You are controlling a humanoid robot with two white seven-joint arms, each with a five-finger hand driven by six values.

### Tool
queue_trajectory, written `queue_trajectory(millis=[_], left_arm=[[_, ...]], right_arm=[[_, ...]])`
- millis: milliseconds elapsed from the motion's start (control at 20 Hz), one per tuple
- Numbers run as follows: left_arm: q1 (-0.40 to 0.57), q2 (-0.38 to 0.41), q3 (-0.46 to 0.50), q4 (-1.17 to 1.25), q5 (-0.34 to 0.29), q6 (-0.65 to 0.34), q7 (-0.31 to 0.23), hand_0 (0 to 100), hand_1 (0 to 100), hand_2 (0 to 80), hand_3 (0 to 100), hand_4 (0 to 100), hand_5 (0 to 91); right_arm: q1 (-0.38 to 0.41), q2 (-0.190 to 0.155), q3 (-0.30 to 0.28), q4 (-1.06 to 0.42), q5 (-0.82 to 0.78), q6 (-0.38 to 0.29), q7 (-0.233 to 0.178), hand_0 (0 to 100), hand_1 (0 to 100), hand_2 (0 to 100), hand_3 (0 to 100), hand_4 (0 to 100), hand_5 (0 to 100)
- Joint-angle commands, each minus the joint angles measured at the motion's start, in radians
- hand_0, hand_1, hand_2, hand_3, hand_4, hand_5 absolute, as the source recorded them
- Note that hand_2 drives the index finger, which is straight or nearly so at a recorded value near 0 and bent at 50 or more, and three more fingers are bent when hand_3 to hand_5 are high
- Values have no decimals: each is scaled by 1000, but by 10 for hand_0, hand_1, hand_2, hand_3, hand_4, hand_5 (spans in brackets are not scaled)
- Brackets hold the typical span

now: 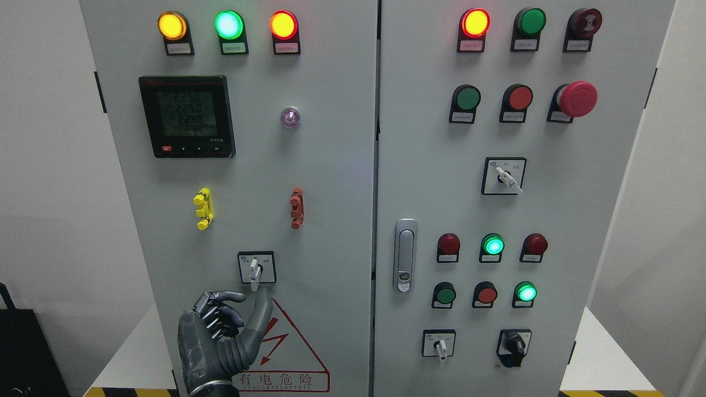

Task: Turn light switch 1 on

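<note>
Left hand [223, 325] just under switch [256, 268], fingers curled, thumb poking up right below lever, gripping nothing. Switch sits low on left door, above warning triangle [287, 353]. Risk imo: thumb slides off small lever, or hand bumps door instead.

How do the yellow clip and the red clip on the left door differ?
The yellow clip is bright yellow and sits left of the door's middle; the red clip is dull brick red and sits further right. The yellow clip looks slightly chunkier than the red clip. Both stand upright at about the same height, below the meter.
</note>
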Motion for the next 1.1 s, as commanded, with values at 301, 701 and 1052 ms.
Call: queue_trajectory(millis=[301, 701, 1052], left_arm=[[-29, -6, 6, 12, 0, 10, 1, 141, 784, 581, 950, 959, 851], [-41, -6, 6, 21, 0, 25, 1, 147, 788, 582, 952, 959, 851], [-55, -11, 6, 28, 1, 42, 1, 152, 791, 586, 956, 960, 851]], right_arm=[[0, 0, 0, 0, 0, 0, 0, 0, 0, 0, 0, 0, 0], [0, 0, 0, 0, 0, 0, 0, 0, 0, 0, 0, 0, 0], [0, 0, -1, 0, 0, 0, 0, 0, 0, 0, 0, 0, 0]])
